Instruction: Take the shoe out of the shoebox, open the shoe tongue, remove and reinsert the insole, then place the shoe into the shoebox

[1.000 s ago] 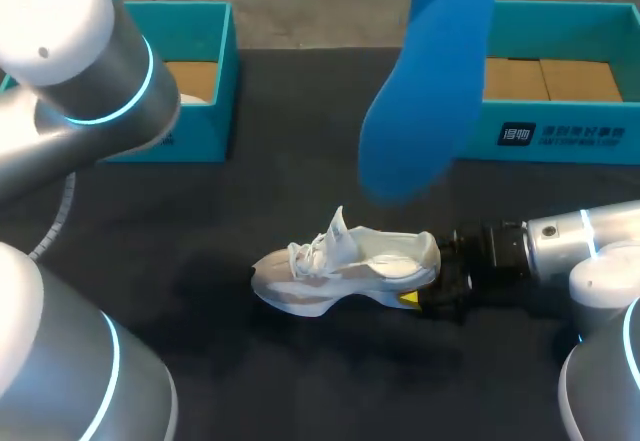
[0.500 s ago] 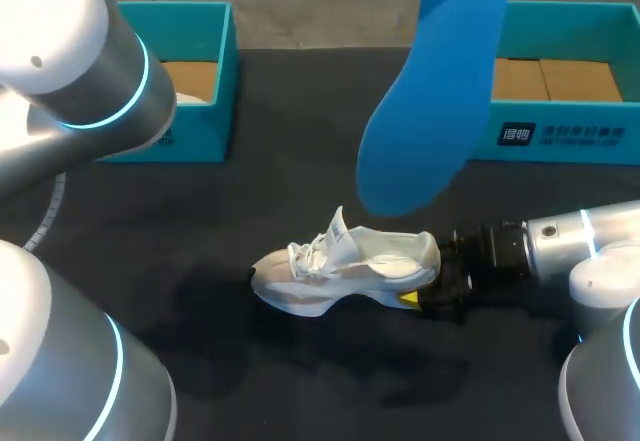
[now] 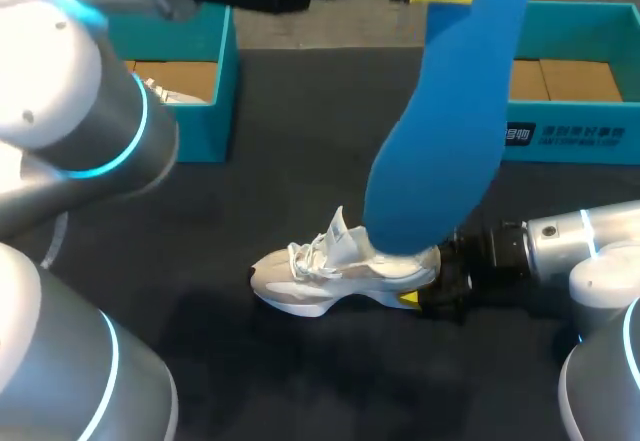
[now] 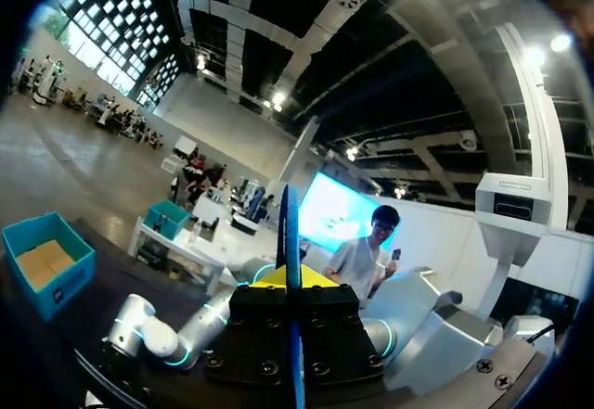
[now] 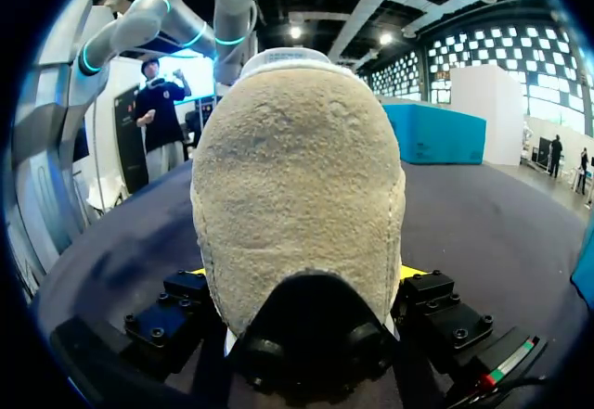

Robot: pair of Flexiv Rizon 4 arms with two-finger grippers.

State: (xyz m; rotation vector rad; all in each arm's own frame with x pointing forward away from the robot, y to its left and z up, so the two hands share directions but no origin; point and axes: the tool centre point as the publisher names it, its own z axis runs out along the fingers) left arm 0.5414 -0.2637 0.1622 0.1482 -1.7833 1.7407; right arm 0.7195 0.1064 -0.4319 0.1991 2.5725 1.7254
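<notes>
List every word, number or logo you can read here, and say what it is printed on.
On the right shoebox, front wall: a white logo and lines of print, too small and blurred to read.
On the shoe and the insole: no print shows.
Nothing else on the table carries readable text.

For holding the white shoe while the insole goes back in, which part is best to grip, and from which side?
The heel, coming level from behind, at the head view's right. The shoe stands on its sole with the opening up, under the hanging blue insole; a heel grip probably leaves that opening free.
</notes>
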